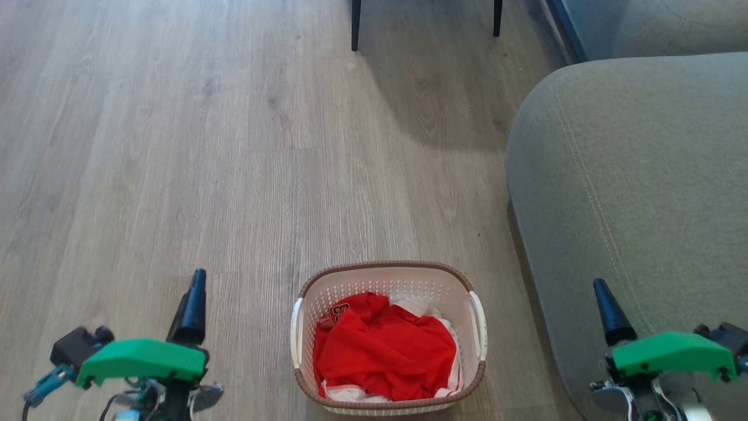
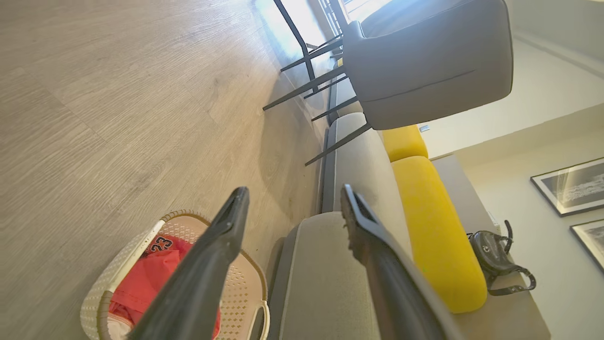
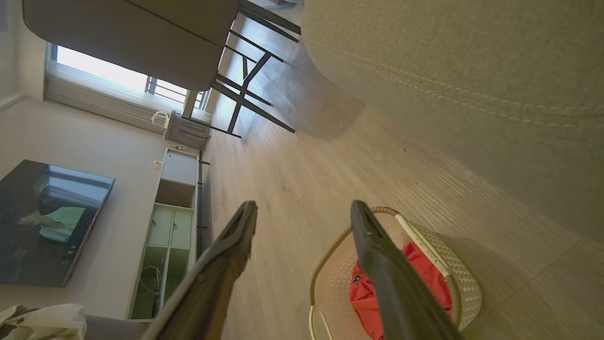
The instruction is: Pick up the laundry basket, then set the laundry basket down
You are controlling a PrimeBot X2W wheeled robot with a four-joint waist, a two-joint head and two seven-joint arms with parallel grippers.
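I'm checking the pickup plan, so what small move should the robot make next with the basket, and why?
Probably lower both arms and bring them inward toward the side handles. The laundry basket sits on the floor between the left gripper and right gripper, both open and apart from it.

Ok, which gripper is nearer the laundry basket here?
Left, narrowly. The left gripper hangs over the floor just off the laundry basket's left side. The right gripper sits farther out on the other side, over the grey sofa's edge. Both are open, touching nothing.
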